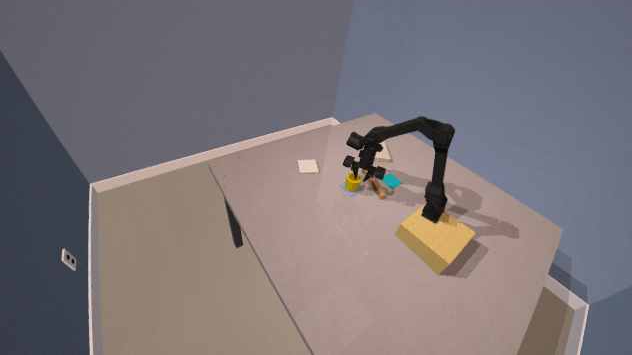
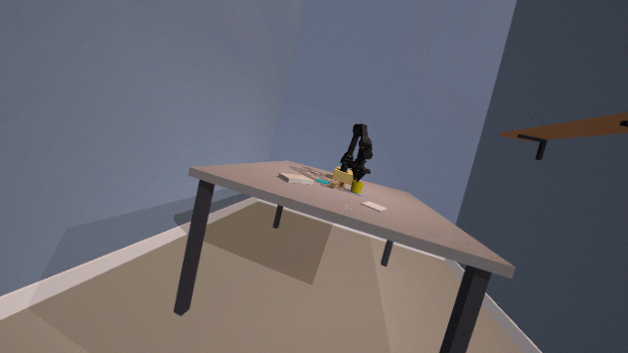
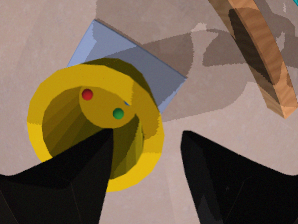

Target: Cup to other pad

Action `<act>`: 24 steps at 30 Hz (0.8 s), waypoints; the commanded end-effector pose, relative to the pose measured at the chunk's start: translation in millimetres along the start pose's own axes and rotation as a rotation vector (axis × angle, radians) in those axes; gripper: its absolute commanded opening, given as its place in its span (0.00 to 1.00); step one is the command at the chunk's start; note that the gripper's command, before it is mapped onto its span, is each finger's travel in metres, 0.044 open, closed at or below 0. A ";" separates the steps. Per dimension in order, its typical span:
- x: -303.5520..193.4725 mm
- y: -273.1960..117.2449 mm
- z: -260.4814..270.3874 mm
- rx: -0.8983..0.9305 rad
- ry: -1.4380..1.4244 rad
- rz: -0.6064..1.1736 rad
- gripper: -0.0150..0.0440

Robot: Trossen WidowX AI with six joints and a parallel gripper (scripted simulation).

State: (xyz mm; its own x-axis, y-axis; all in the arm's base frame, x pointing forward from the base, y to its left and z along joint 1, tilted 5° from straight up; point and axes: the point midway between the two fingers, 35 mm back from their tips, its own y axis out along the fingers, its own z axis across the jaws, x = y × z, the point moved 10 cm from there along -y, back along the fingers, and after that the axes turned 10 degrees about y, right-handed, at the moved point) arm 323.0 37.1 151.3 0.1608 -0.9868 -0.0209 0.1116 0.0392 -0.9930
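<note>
The yellow cup point(image 1: 352, 183) point(image 2: 357, 187) point(image 3: 75, 75) stands upright on the blue pad point(image 1: 344, 188) point(image 3: 150, 70). Inside it lie a red marble point(image 3: 87, 94), a green marble point(image 3: 118, 113) and a partly hidden blue one. The teal pad point(image 1: 392, 181) point(image 2: 322, 181) lies beyond the wooden piece. My gripper point(image 1: 360, 179) point(image 3: 148, 137) is partly open and holds nothing. It points down at the cup; in the wrist view the left fingertip overlaps the cup's mouth and the right one is outside the rim. Whether a finger touches the cup cannot be told.
A long wooden piece point(image 1: 378, 190) point(image 2: 335, 185) point(image 3: 270, 65) lies between the cup and the teal pad. A thin white square point(image 1: 308, 166) point(image 2: 374, 206) and a thicker pale slab point(image 1: 384, 152) point(image 2: 296, 178) also lie on the table. The arm stands on a yellow block point(image 1: 435, 241) point(image 2: 343, 174).
</note>
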 end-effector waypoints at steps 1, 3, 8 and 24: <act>0.0 9.0 -0.5 -0.009 0.004 -0.003 0.54; 0.0 12.2 -0.5 -0.009 0.004 -0.003 0.54; 0.0 20.3 -0.7 -0.009 0.004 -0.003 0.54; -0.1 35.3 -1.6 -0.009 0.004 -0.003 0.54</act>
State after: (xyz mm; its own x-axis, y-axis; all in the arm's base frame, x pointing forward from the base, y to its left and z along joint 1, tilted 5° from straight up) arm 325.3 38.4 118.0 0.1607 -0.9868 -0.0213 0.1057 0.0386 -0.9936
